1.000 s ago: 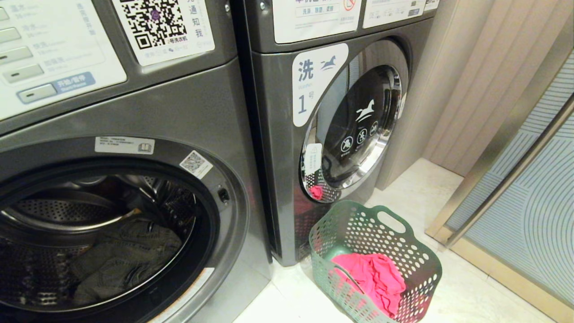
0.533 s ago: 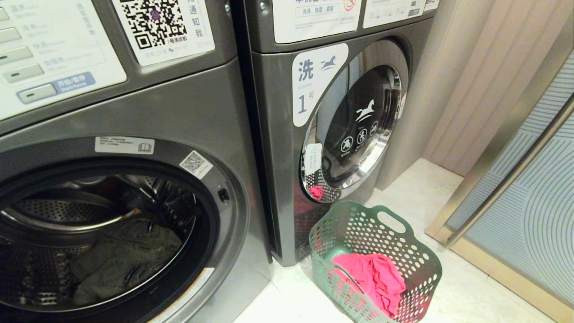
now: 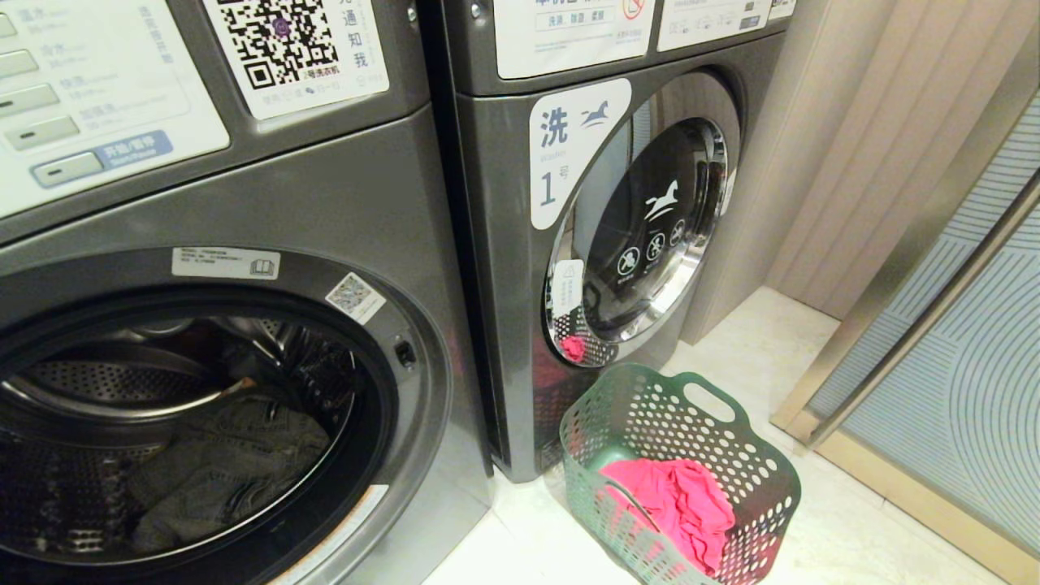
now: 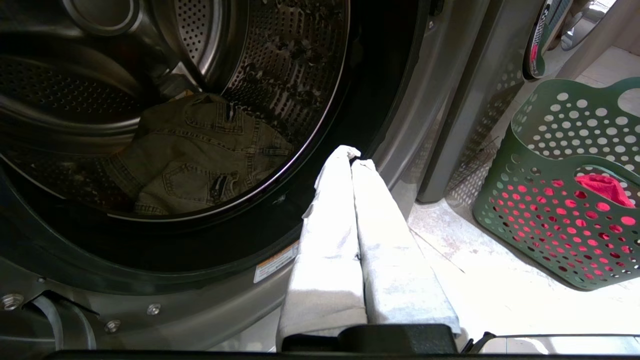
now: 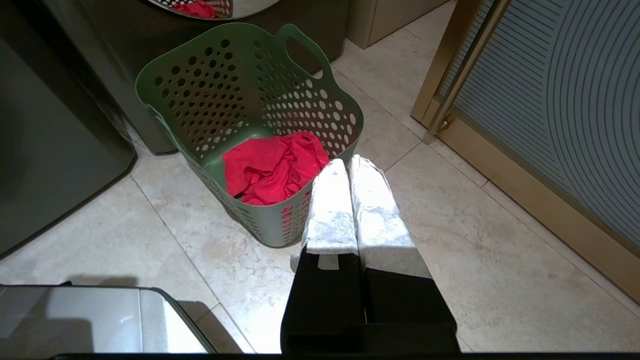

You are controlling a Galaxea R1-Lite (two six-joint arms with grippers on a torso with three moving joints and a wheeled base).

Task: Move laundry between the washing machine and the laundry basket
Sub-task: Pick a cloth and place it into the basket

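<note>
Standing in the laundry room watching this, going left to right. On the left is the open washing machine (image 3: 244,341), door out of sight, drum wide open, and an olive-grey garment (image 3: 219,471) that looks like denim with pockets is slumped on the drum floor toward the front. The left gripper (image 4: 352,161) sits low just outside the door ring, fingers pressed together on nothing, pointing at the lower edge of the opening.

Next over is the washer marked 1 (image 3: 617,236), door closed, not part of this as far as I can tell. On the floor in front of it, the green laundry basket (image 3: 756,479) with a red garment (image 3: 678,508) bunched in the bottom. The right gripper (image 5: 346,161) hangs above the basket's near rim, fingers together too, holding nothing.

Can't really tell which way stuff is meant to go. If it's washer to basket, my guess is the denim piece is next and the left arm is closest.

How I'd do it:
- spread the fingers before going in, shut they'd just shove the cloth deeper
- clear the door seal on the way in, it's sitting right by the lip
- pinch a raised fold near a pocket or seam, not the flat part
- lift up before pulling out so it doesn't snag on the rim
- it's floppy and will trail, so carry it high over the basket wall before letting go
</note>
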